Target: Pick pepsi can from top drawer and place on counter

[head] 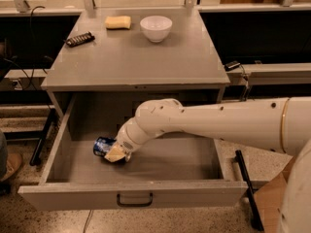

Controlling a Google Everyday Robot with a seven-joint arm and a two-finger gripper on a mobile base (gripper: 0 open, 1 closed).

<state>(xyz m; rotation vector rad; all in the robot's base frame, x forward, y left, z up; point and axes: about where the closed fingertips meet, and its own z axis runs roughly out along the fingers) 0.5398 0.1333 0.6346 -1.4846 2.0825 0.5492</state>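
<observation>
The pepsi can (101, 145) lies on its side on the floor of the open top drawer (131, 194), left of the middle. It is dark blue with light markings. My gripper (115, 154) reaches down into the drawer from the right on a white arm. Its yellowish tip sits right against the can's right end and covers part of it. The grey counter (131, 62) above the drawer has no can on it.
On the counter stand a white bowl (156, 27), a yellow sponge (118, 22) and a dark remote-like object (79, 39) at the back. The drawer front has a dark handle (134, 199). My white arm spans the drawer's right half.
</observation>
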